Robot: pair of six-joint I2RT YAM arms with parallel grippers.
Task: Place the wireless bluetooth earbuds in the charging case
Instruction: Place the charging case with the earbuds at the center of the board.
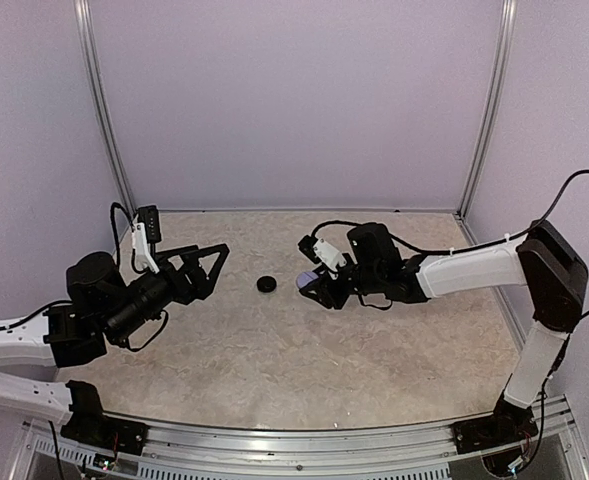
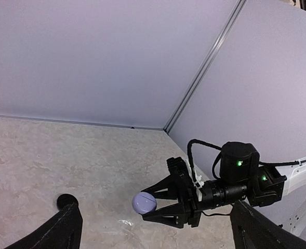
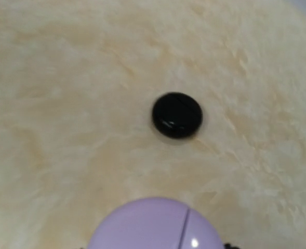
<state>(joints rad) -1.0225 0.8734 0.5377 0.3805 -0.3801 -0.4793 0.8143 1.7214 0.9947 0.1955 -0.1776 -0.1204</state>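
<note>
Right gripper [image 1: 311, 283] is clamped across the case [image 2: 144, 203], holding it low over mid-table [image 1: 324, 350]; I can't tell if it touches. Seam line shows on the shell, lid reads shut. No earbuds in any view, so probably inside already, unconfirmed. Left gripper [image 1: 214, 270] gapes wide, empty, well apart, facing the case. Step looks late: the case needs setting down flat, then a slow release so the round shell doesn't roll. Black disc [image 3: 177, 114] lies near, between the arms, so set the case down beside it, not on it.
</note>
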